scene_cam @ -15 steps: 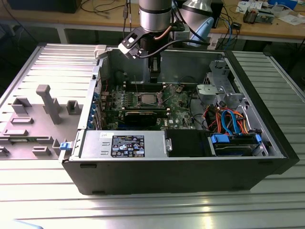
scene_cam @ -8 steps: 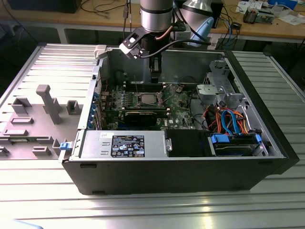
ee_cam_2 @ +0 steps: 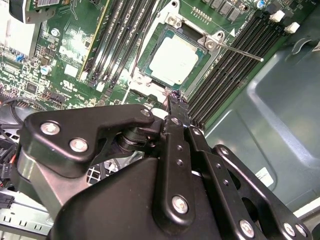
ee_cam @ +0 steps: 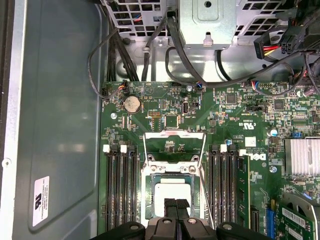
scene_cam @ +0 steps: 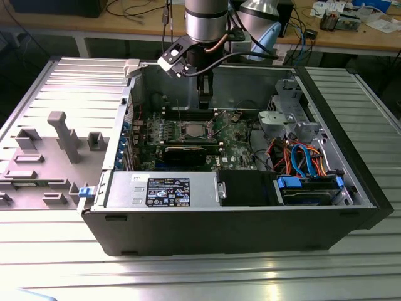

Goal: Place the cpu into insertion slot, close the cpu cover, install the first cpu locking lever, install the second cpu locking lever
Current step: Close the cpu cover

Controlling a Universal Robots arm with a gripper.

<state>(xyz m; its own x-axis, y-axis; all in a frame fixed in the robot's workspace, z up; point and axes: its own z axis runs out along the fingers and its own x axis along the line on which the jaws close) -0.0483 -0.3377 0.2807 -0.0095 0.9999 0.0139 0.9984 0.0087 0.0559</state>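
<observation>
The cpu (ee_cam_2: 176, 60), a flat silvery square, lies seated in the insertion slot (ee_cam_2: 156, 46) on the green board. It shows as well in the first wrist view as the cpu (ee_cam: 172, 191), inside the insertion slot (ee_cam: 148, 186). The cpu cover (ee_cam: 174, 134) stands swung open beyond the socket, and the board shows through its window. A thin lever rod (ee_cam_2: 241, 53) sticks out free beside the socket. My gripper (ee_cam: 175, 204) hovers just above the chip's near edge, fingers shut with nothing between them. In the exterior view my gripper (scene_cam: 205, 108) hangs over the socket (scene_cam: 193, 130).
Memory slots (ee_cam: 120, 185) flank the socket on both sides. A black graphics card (scene_cam: 185, 153) lies toward the case front, and a heatsink (ee_cam: 302, 156) sits off to one side. Cables and a drive cage (scene_cam: 294, 119) fill the exterior view's right. The case wall (ee_cam: 55, 125) runs close by.
</observation>
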